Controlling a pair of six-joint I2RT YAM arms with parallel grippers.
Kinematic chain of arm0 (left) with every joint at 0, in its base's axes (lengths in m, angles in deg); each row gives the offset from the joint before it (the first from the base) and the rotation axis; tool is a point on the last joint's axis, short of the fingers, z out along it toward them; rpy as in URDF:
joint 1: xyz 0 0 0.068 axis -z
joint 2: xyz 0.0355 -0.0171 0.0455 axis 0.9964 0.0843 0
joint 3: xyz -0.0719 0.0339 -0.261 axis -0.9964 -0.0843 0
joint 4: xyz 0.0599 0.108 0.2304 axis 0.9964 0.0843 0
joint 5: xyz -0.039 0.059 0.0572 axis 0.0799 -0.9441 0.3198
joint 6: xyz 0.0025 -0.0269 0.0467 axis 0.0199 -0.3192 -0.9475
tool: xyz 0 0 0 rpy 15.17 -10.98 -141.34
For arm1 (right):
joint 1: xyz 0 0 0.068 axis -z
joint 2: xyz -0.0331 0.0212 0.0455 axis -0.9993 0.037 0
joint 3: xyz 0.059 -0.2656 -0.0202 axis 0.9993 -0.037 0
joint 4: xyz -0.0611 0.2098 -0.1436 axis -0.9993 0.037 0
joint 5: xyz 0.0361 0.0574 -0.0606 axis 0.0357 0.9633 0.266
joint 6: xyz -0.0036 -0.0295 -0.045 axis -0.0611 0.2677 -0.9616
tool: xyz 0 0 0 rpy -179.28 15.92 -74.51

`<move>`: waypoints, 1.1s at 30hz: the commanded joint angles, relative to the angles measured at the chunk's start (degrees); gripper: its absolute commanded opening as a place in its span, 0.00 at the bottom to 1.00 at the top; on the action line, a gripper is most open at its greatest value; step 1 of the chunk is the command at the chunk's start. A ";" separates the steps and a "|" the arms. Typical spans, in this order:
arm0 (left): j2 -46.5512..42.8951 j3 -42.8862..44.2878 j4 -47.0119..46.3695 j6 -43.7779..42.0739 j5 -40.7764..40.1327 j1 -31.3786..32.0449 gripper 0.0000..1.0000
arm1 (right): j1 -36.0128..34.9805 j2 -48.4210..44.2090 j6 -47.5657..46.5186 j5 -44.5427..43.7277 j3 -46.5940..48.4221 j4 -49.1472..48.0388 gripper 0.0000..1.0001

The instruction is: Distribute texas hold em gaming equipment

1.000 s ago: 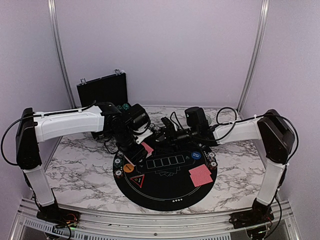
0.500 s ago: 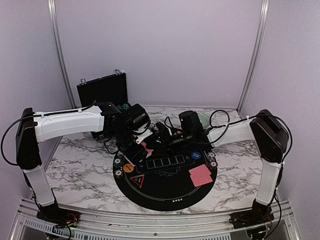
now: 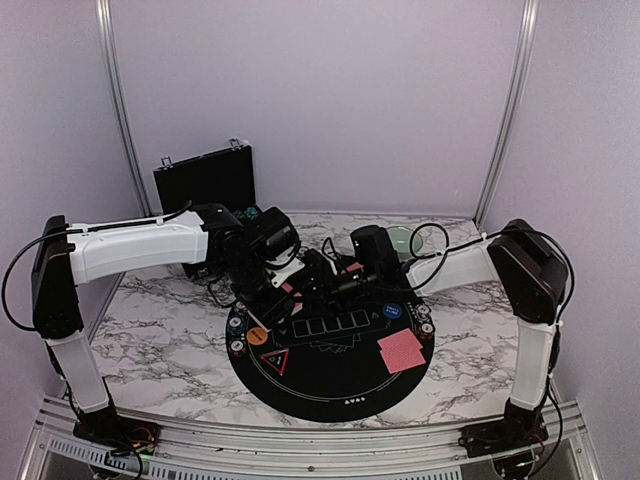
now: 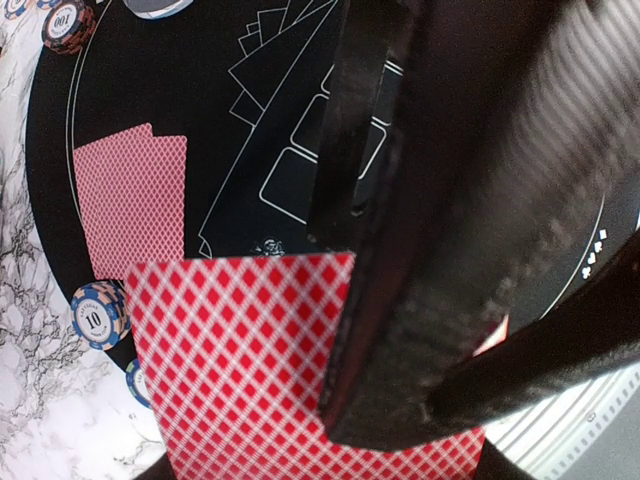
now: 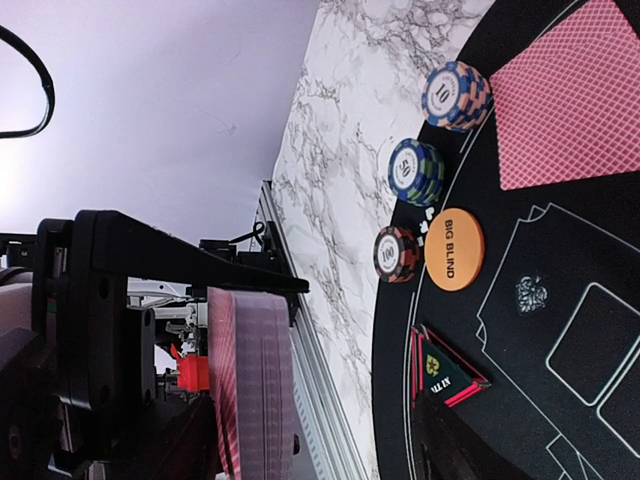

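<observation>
Pinkish-red deck [image 3: 288, 289], clenched in my left pincer [image 3: 280, 297], lies just left of my right pincer [image 3: 316, 272] from above. Left wrist: its top card [image 4: 240, 370] faces out under 1 finger [image 4: 400, 330]. Right wrist: deck edge-on, long edge upright, low-left; how my right jaws stand I cannot tell.

The deck [image 4: 240, 370] shows pinkish-red backs with a white diamond lattice, the same as the cards [image 3: 402, 350] lying on the round black mat [image 3: 330, 385], which carries thin white outlines and sits on a white table [image 3: 160, 330] veined with grey. At the mat's edge are a blue-and-orange striped chip stack [image 5: 456, 96], a blue-and-green chip stack [image 5: 415, 171] and a black-and-red chip stack [image 5: 396, 253]. Beside them are an orange disc [image 5: 453, 262] lettered in black and a black triangular marker [image 5: 445, 375] edged in red.
</observation>
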 commanded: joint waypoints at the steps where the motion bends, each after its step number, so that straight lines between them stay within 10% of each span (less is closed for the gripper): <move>1: -1.11 1.29 1.05 -1.16 0.46 0.37 0.50 | -0.69 0.87 0.20 0.44 2.83 -2.35 0.63; 33: -2.80 0.43 0.72 -1.17 0.11 0.29 0.50 | 0.99 -2.40 -1.07 -2.84 0.01 0.17 0.54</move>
